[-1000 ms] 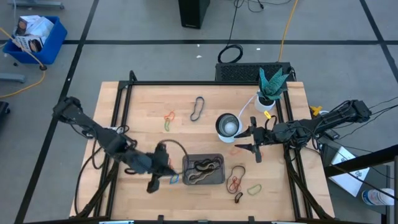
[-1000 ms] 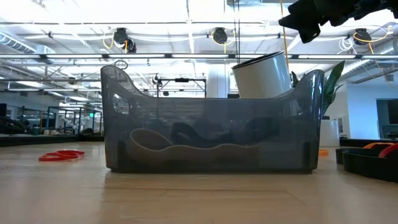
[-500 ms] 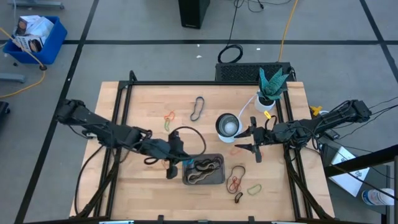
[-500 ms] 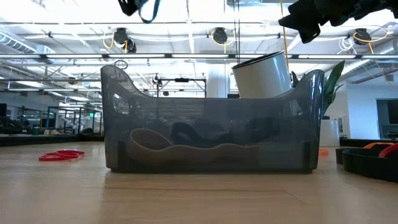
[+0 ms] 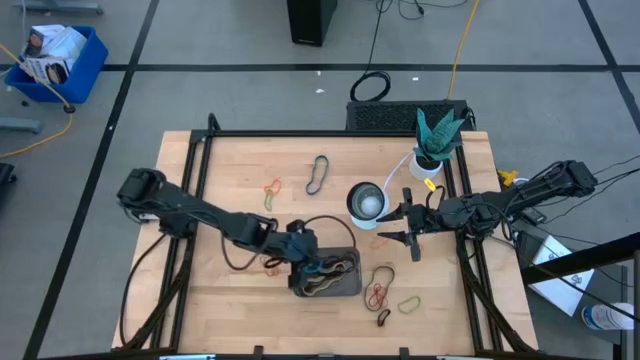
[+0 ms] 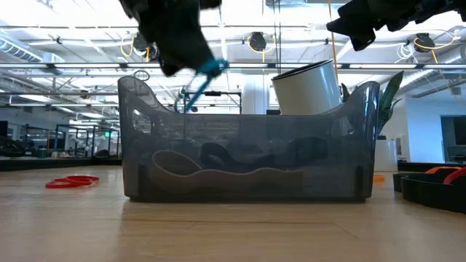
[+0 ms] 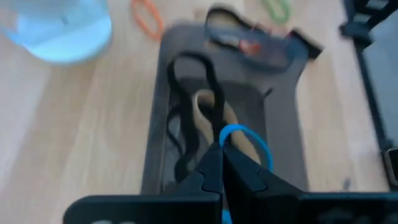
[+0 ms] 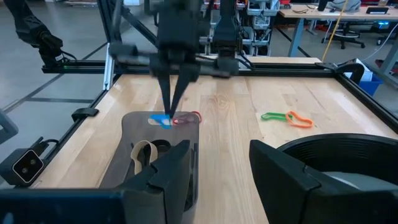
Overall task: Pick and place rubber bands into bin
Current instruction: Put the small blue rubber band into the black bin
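My left gripper [image 5: 305,262] is shut on a blue rubber band [image 7: 236,129] over the left end of the dark grey bin [image 5: 345,288]. The same band shows in the low view [image 6: 200,81]. Black and tan bands [image 7: 202,112] lie inside the bin. My right gripper [image 5: 405,228] is open and empty, and hangs next to the round white-and-silver cup [image 5: 366,201]. More bands lie on the table: black [image 5: 318,173], orange and green [image 5: 271,192], red and black [image 5: 378,287], and green [image 5: 408,304]. My left gripper pinches the blue rubber band at one spot of its loop [image 7: 225,135], between the free ends of its two fingers. The fingers slant down from above, coming from the table's left. The band hangs slack below them [image 6: 195,91], clear of the table, at about the height of the bin's rim.
A white plant pot [image 5: 432,160] stands at the far right, behind the cup. A red band [image 5: 270,264] lies on the wood just left of the bin. Black cables loop beside my left arm [image 5: 240,262].
My left gripper has moved toward the table's right, from the near left part of the table to above the bin's left end. It has stayed shut on the blue band. Over the last half second it has come down toward the bin, and the band now hangs near the rim.
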